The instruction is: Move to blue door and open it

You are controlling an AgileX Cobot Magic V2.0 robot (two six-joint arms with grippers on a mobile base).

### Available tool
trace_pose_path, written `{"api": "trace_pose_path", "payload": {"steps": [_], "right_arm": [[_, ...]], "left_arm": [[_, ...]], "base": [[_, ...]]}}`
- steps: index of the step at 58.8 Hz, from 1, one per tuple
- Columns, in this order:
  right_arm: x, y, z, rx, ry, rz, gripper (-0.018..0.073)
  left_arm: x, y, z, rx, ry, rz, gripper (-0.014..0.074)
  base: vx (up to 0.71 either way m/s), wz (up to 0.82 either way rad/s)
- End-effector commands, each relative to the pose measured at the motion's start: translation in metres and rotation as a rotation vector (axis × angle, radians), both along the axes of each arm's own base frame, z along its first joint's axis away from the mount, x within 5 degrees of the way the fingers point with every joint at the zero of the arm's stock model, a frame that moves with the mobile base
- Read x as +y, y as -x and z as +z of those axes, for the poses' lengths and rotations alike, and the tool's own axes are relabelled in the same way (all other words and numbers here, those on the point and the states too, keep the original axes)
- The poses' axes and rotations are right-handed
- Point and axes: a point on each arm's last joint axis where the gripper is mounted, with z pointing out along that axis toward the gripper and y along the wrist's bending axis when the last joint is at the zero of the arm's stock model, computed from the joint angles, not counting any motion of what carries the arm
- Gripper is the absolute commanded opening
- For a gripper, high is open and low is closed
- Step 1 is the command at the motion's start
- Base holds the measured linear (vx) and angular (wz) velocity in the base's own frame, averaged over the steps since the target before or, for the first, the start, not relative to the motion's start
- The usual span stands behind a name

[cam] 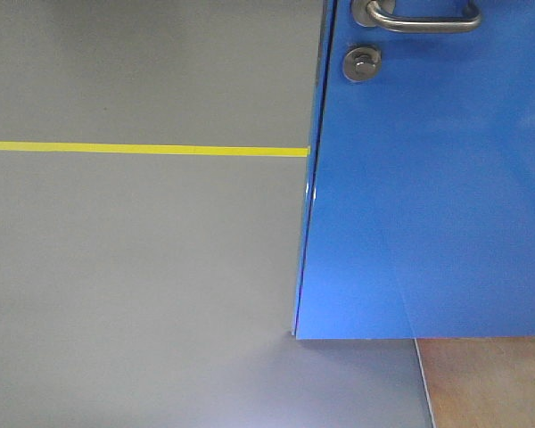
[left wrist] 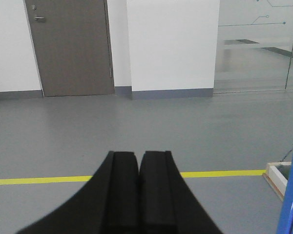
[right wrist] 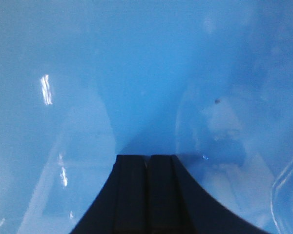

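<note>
Right up against the robot's front, the blue door (cam: pixel 428 196) fills the right half of the front-facing view, its free vertical edge running down the middle of the picture to the grey floor (cam: pixel 134 285). One silver lever handle (cam: pixel 423 18) sits at the top, cut off by the frame, its bar lying level across the panel; one round keyed lock (cam: pixel 361 64) sits just below it, near the edge. One yellow floor line (cam: pixel 143 149) runs in from the left and meets the door's edge. A strip of wooden flooring (cam: pixel 490 383) shows under the door at the lower right. No arm appears in this view.

From the left wrist, the left gripper (left wrist: pixel 139 161) has its two black fingers pressed together, grasping nothing. It faces open floor, the same yellow line, and one grey door (left wrist: pixel 71 48) in the far white wall. Only a sliver of the blue door shows at the right border, so that arm points past it.

From the right wrist, the right gripper (right wrist: pixel 149 163) is likewise clenched on nothing, and glossy blue takes up the whole picture ahead of it. The panel is close; whether the tips touch it I cannot tell. Neither handle nor lock shows here.

I'd judge the right arm the nearer one. The handle lies above where it now points, so it would need to rise and unclench first.
</note>
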Motion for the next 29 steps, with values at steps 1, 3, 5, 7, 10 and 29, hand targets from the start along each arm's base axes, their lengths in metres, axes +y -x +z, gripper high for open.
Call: {"api": "trace_pose_path", "payload": {"steps": [1, 3, 5, 7, 10, 29], "right_arm": [[-0.0045, 0.0130, 0.0295, -0.086, 0.000, -0.044, -0.0001], [-0.0045, 0.0130, 0.0295, -0.086, 0.000, -0.044, -0.0001], [-0.0045, 0.0130, 0.0295, -0.086, 0.000, -0.044, -0.0001], [-0.0045, 0.0130, 0.0295, -0.086, 0.000, -0.044, -0.0001], [-0.0045, 0.0130, 0.0295, -0.086, 0.000, -0.044, -0.0001], [-0.0045, 0.0130, 0.0295, -0.086, 0.000, -0.044, -0.0001]], "left_arm": [[-0.0009, 0.0023, 0.0149, -0.117, 0.008, -0.013, 0.0073], [-0.0009, 0.0023, 0.0149, -0.117, 0.008, -0.013, 0.0073], [-0.0009, 0.0023, 0.0149, -0.117, 0.008, -0.013, 0.0073], [-0.0009, 0.0023, 0.0149, -0.117, 0.008, -0.013, 0.0073], [-0.0009, 0.0023, 0.0149, -0.117, 0.008, -0.013, 0.0073], [-0.0009, 0.0023, 0.0149, -0.117, 0.008, -0.013, 0.0073]], "base": [[0.14, -0.08], [0.14, -0.07], [0.14, -0.06], [0.13, -0.05], [0.12, -0.05], [0.10, -0.01]]}}
